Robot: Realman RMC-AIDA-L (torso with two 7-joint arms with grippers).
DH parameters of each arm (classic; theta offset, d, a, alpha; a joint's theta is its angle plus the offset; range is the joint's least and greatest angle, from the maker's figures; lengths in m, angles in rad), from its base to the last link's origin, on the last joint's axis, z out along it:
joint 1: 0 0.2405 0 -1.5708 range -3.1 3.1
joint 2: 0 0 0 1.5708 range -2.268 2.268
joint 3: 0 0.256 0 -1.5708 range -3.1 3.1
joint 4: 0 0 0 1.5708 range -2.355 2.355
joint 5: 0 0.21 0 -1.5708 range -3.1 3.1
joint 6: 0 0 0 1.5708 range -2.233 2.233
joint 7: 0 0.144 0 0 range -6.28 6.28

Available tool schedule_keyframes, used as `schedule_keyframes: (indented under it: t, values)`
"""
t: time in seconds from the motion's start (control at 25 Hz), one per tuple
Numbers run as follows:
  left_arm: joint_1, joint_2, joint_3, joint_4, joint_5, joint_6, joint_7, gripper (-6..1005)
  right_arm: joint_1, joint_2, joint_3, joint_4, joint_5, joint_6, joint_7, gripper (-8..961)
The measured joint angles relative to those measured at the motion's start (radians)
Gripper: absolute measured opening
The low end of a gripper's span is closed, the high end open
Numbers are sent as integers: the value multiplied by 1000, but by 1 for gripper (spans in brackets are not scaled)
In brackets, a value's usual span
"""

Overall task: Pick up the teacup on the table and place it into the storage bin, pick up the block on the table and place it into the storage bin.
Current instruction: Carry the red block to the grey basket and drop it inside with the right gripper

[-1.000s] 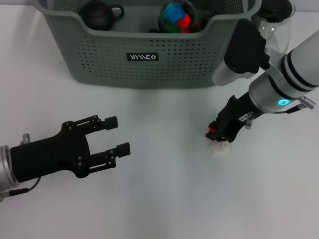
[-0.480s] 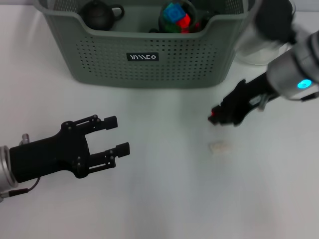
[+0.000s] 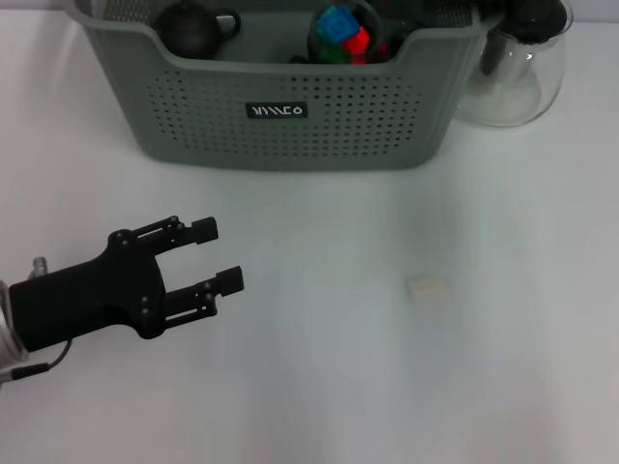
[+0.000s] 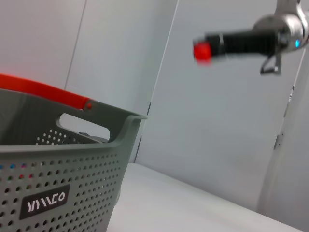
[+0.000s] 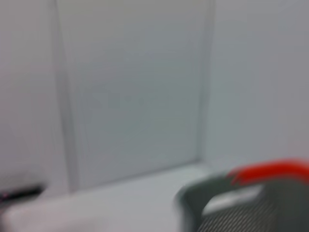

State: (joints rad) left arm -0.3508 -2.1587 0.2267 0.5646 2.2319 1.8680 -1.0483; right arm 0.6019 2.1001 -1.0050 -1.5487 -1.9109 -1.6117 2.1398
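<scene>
**Red block carried high, left arm waiting in front of the bin**

The storage bin (image 3: 280,106) stands at the far side of the white table (image 3: 319,387), its black label facing the robot. Inside it, toward its left end, sits a dark teapot (image 3: 191,27); nearer the middle is a dark cup (image 3: 346,31) filled with blue and red blocks. Just beside the bin's right end stands a clear glass pitcher (image 3: 511,77).

The left gripper (image 3: 211,253) hovers low over the table in front of the bin's left half, well apart from it, its two black fingers spread and pointing rightward across the table with nothing between them.

The right gripper (image 4: 205,50) shows only from the left wrist camera, raised high in the air above the level of the bin's rim, pinching a small red block (image 4: 202,50) at its tip.

On the table in front of the bin's right half lies a small pale scrap (image 3: 427,287), alone.
</scene>
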Motion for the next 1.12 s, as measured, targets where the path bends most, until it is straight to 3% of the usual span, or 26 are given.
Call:
schedule_keyframes:
  t: [0.12,0.24,0.36,0.52,0.68,0.84,1.12]
  values:
    - [-2,0,0,0,0,1,0,720,22,1,-72,-1,-25,209,65,201]
    - [-1,0,0,0,-2,1,0,721,96,-2,-176,88,-154,445,189,202]
    - [-3,-1,0,0,-2,1,0,721,229,-3,-216,267,-308,573,289,202]
    - [-8,-1,-2,-2,-3,0,-2,720,448,-5,-204,652,-482,700,346,203]
    - [-14,0,-3,-13,-3,-3,-3,720,580,-6,-192,910,-614,824,395,204]
    - [-16,0,-3,-14,-3,-6,-5,720,605,-2,-198,962,-703,862,459,205]
    - [-16,0,-3,-14,-3,-7,-3,721,597,-4,-201,962,-703,826,453,206]
